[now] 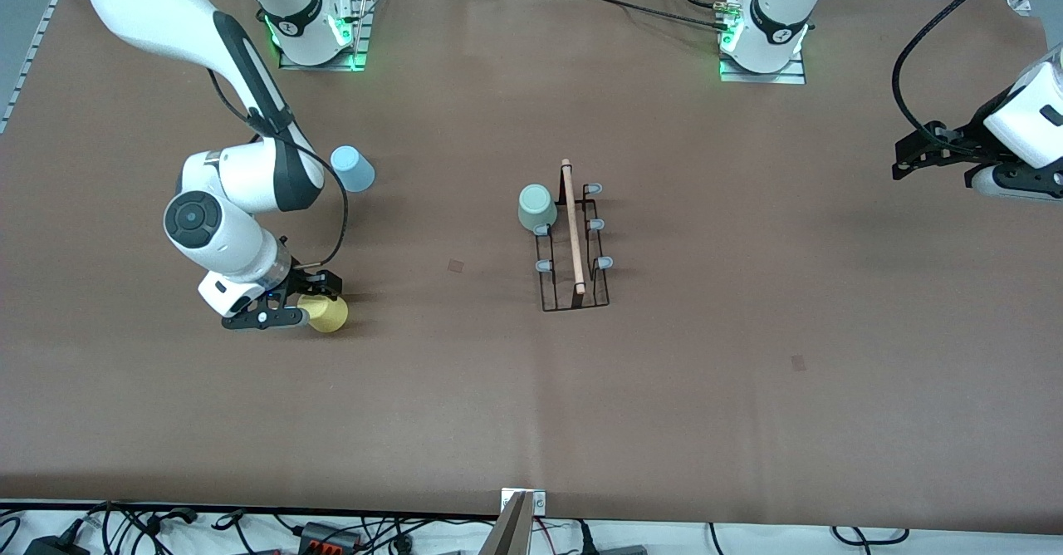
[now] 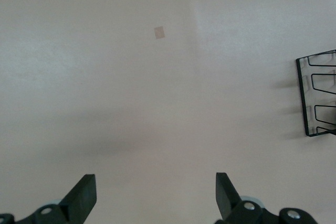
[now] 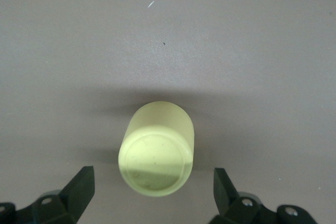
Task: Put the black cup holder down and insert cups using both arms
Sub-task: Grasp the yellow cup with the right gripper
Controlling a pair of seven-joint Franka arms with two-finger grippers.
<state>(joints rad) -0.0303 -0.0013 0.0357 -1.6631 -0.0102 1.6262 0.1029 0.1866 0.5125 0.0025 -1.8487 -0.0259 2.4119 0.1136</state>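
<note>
Straddling the upturned yellow cup on the tabletop, the open right gripper may tip it if closing off-centre; the left gripper waits open.

No readable text, label, brand or number is showing anywhere in these views: nothing legible is appearing on the cups, the rack, the arms or the worktop.
</note>
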